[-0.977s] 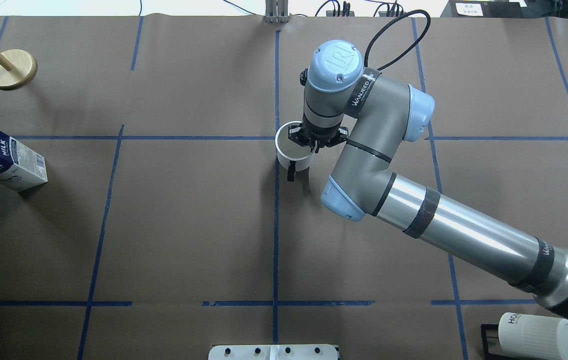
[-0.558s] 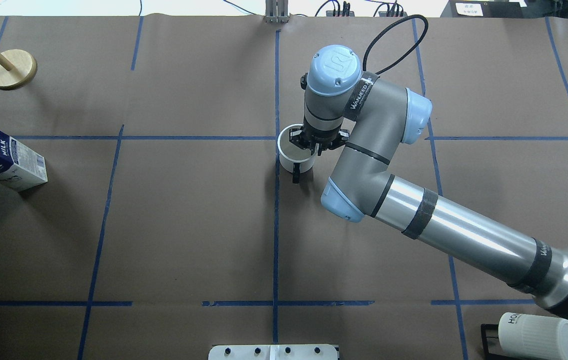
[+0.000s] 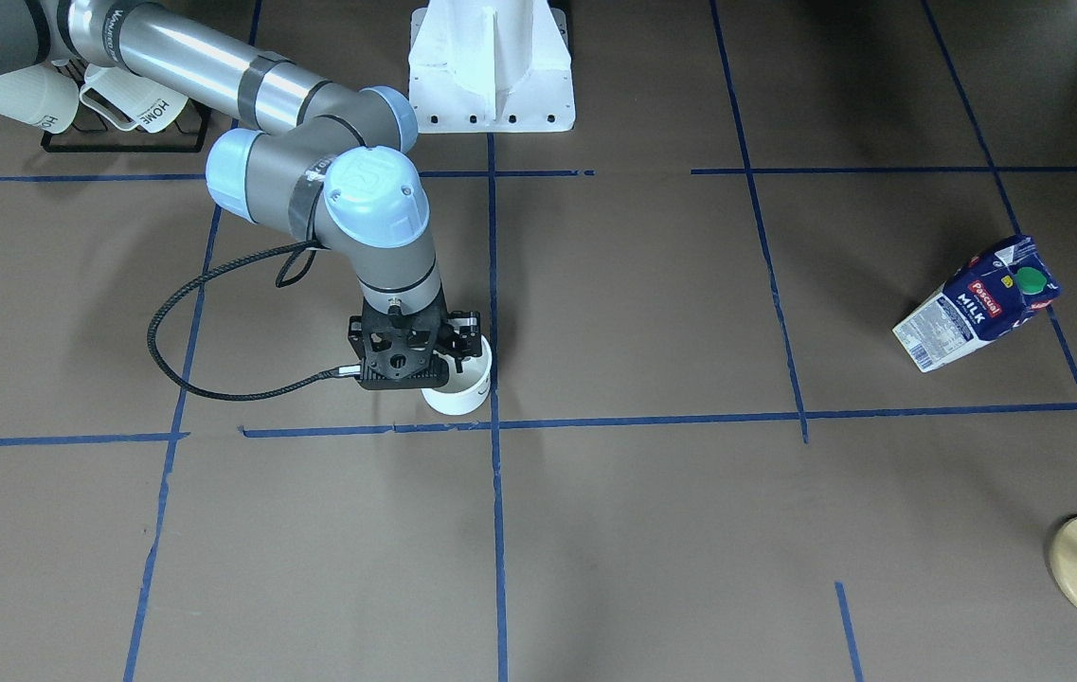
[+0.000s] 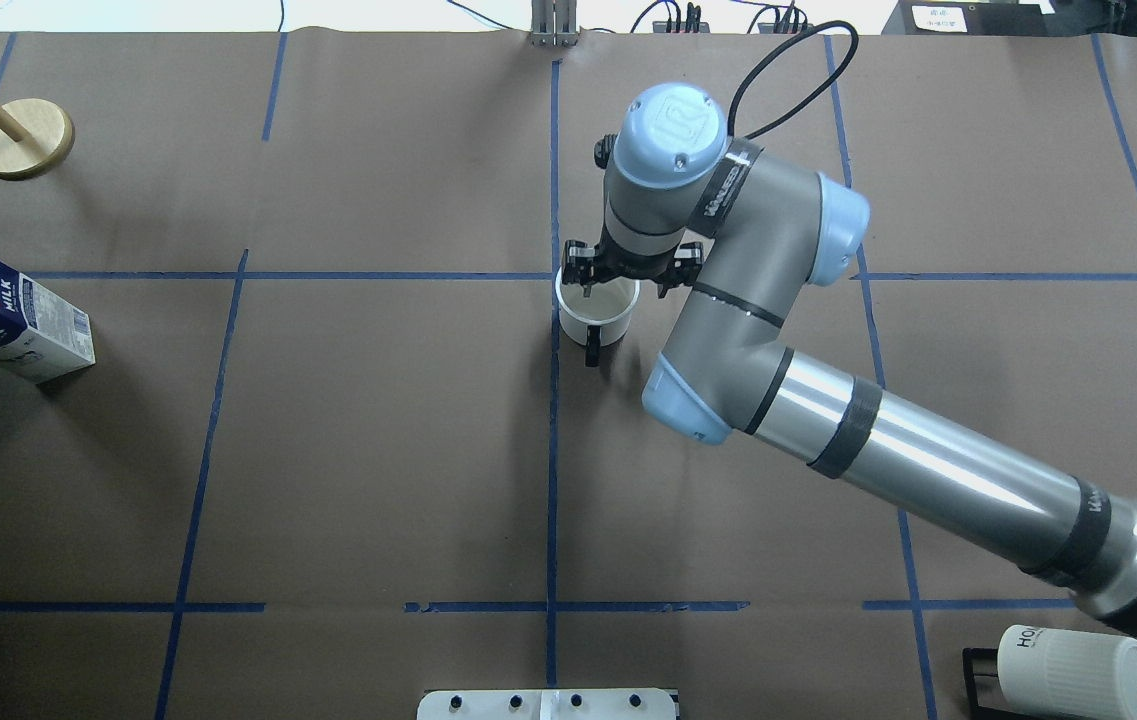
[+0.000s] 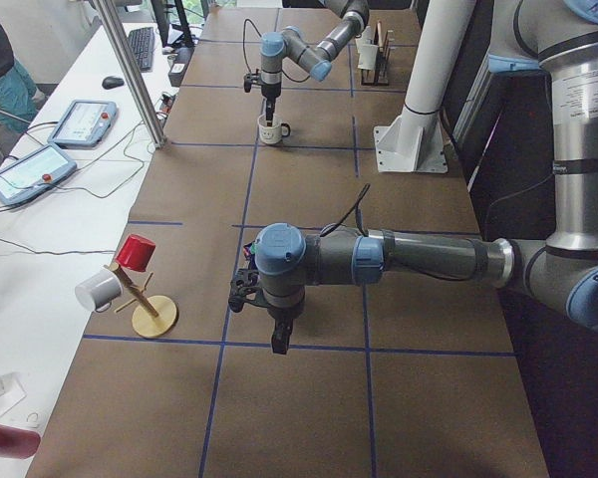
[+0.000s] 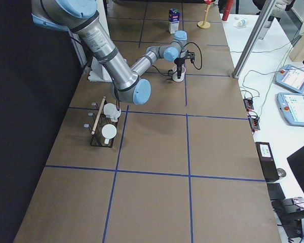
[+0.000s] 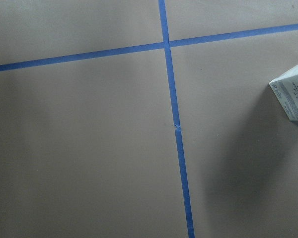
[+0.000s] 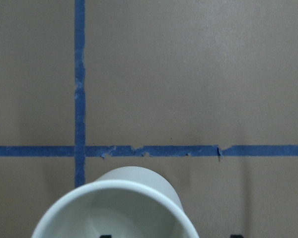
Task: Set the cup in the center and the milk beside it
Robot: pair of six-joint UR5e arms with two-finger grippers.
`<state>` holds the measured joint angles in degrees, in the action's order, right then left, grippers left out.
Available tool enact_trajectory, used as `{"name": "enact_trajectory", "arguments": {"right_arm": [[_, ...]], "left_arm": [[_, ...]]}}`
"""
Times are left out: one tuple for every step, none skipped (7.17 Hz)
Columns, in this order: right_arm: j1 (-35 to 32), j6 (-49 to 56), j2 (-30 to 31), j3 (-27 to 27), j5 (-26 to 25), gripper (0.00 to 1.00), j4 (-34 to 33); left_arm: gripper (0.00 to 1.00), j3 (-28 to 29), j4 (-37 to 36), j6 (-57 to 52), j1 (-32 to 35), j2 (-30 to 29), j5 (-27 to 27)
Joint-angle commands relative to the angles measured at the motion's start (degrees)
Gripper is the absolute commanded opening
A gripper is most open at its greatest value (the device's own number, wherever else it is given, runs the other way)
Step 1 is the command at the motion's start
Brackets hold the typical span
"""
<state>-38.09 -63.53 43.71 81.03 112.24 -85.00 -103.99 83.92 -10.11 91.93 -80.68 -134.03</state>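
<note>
Overhead, the right gripper [image 4: 628, 283] is seen straight above the cup [image 4: 596, 312] with its jaws spread. One finger is placed inside the mouth of the cup and the other outside the wall, on the side away from the long tape line. The cup is set upright just beside the center [image 4: 553, 276], its black handle turned toward the robot. The milk [image 4: 13, 315] is found at the left edge of the table, well apart from the cup.

From the front, the cup is shown close to the tape crossing.

From the left end, the left gripper [image 5: 277, 337] is seen hanging above the bare table; whether it is spread or closed cannot be told.

By the left wrist camera, only a corner of the milk is caught.

By the right wrist camera, two dark fingertips are just seen at the lower edge, one inside the rim and one outside it.
</note>
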Motion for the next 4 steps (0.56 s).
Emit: {"name": "enact_trajectory", "arguments": {"right_arm": [[-4.2,2.6,0.4,8.0,3.4,0.99,-8.7],[-7.1,6.3,0.4,10.3,5.3,0.99,-13.0],[-11.3,12.0,1.9,10.6,8.7,0.99,-14.0],[-16.2,19.4,5.1,11.0,11.9,0.99,-14.0]], "left_arm": [[1.0,-0.1,0.2,0.0,0.0,0.0,0.1],[1.0,-0.1,0.2,0.0,-0.1,-0.1,0.3],[1.0,0.1,0.4,0.3,-0.2,-0.3,0.7],[1.0,0.0,0.5,0.5,-0.2,-1.2,0.5]]}}
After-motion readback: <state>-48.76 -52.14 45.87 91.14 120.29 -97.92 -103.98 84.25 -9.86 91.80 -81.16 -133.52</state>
